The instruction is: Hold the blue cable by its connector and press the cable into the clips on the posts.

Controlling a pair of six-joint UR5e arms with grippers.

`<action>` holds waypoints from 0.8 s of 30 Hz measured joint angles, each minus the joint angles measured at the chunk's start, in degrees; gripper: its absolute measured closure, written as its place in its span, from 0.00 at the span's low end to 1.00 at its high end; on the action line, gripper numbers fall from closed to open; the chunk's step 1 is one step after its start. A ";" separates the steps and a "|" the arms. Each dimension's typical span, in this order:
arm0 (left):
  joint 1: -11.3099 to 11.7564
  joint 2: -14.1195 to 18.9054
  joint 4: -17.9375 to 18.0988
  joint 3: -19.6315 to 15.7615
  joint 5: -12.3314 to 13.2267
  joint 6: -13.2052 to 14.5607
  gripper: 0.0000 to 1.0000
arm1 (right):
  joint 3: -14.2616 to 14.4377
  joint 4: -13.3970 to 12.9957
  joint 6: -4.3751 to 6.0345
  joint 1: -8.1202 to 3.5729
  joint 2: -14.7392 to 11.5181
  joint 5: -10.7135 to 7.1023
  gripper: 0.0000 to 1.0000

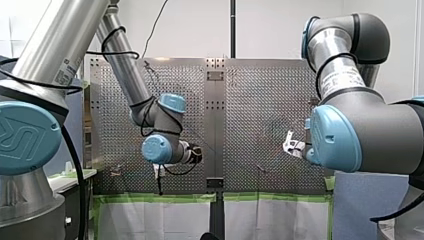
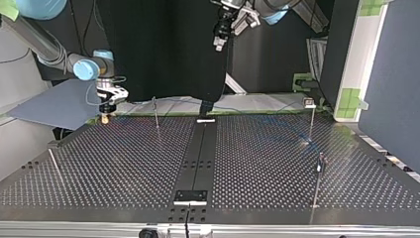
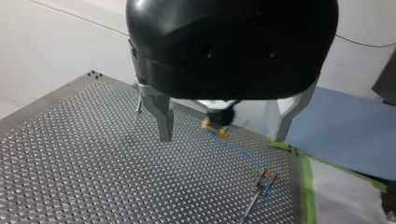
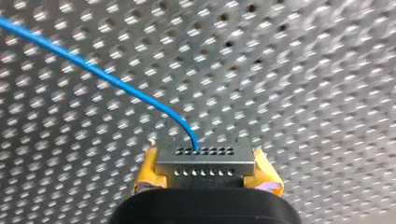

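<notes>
While the connector (image 4: pixel 204 156) sits clamped between the yellow pads (image 4: pixel 145 173) of my right gripper (image 4: pixel 205 169), the main risk is that it twists or slides out once the cable (image 4: pixel 107 77) pulls taut. The pads grip only its two short sides. The cable leaves its face in a curve and runs off sideways over the surface (image 2: pixel 124 163), so any tug acts as a lever on that hold.

In the top view this gripper hangs low at the far left edge of the surface. In the left wrist view the cable runs from it to a thin post (image 3: pixel 256 198) and passes at the clip (image 3: pixel 268 176); whether it is seated there I cannot tell. If it only rests against the clip, a move away could drag it free. If it is caught, a hard pull could bend the slender post.

The cable looks thin and limp, so I judge it may miss a clip's slot unless pressed from straight above. Slack could also snag on another post (image 2: pixel 156 113).

My left gripper (image 3: pixel 222 137) hangs high, its fingers (image 3: pixel 161 114) spread wide and holding nothing. Coming down near the other gripper, it could knock the cable.
</notes>
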 joint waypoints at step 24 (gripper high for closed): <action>0.43 -0.02 0.79 -4.16 0.23 1.61 0.00 | 0.06 -0.01 0.25 0.22 -4.08 -0.41 1.00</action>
